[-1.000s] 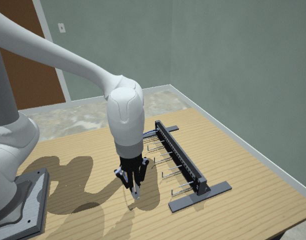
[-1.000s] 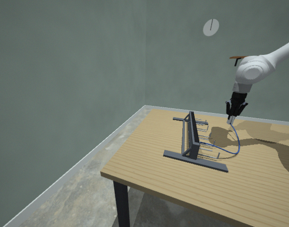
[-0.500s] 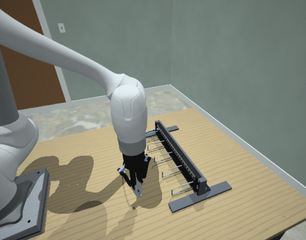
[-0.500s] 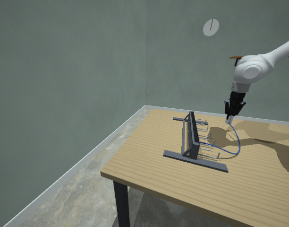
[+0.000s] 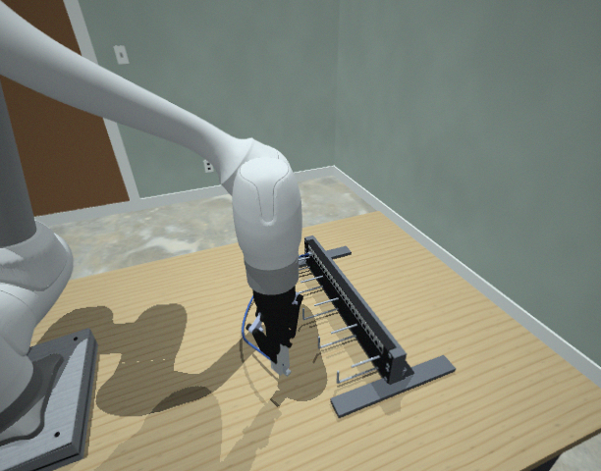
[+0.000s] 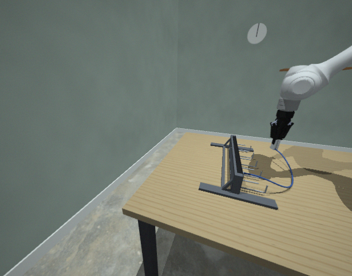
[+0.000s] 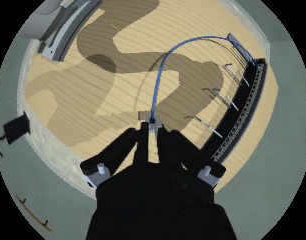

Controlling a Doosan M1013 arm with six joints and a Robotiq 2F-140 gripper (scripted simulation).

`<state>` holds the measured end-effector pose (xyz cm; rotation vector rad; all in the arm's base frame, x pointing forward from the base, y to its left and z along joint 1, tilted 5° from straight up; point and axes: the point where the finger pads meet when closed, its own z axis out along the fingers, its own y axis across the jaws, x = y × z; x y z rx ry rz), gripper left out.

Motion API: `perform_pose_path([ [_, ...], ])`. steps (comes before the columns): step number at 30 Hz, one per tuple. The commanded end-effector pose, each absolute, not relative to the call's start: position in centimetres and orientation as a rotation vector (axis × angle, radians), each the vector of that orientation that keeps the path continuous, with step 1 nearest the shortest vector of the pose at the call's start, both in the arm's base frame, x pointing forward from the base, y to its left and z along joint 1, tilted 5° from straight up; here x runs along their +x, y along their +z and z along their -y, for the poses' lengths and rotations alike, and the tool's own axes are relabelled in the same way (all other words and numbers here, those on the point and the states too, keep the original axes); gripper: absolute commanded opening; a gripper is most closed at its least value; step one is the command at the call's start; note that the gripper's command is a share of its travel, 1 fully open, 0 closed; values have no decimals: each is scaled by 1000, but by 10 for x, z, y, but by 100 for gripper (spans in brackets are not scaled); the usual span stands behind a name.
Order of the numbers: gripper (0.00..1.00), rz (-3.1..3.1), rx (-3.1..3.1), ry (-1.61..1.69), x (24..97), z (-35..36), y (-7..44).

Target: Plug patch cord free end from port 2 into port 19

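The dark patch-panel rack (image 5: pixel 355 310) stands on two flat feet on the wooden table, with metal cable hooks on the side facing the arm. It also shows in the exterior view (image 6: pixel 234 169) and at the right of the wrist view (image 7: pixel 243 110). A blue patch cord (image 6: pixel 282 175) runs from a port near the rack's far end, loops over the table and rises to my gripper (image 5: pixel 282 366). The gripper is shut on the cord's free plug (image 7: pixel 153 127) and holds it above the table, in front of the rack and apart from it. The plug also shows in the exterior view (image 6: pixel 274 145).
The robot's base plate (image 5: pixel 52 400) sits at the table's near left corner. The table's edges run behind the rack (image 5: pixel 493 288) and along its front in the exterior view (image 6: pixel 199 234). The rack's long foot (image 5: pixel 392 385) reaches toward the arm's side.
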<state>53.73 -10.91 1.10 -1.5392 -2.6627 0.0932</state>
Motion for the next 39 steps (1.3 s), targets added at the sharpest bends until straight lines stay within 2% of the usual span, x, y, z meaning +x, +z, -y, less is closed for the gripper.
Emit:
perform_pose_path([
  [1, 0, 2725, -1418, 85, 547, 105, 13],
  [39, 0, 3040, -289, 40, 636, 68, 29],
])
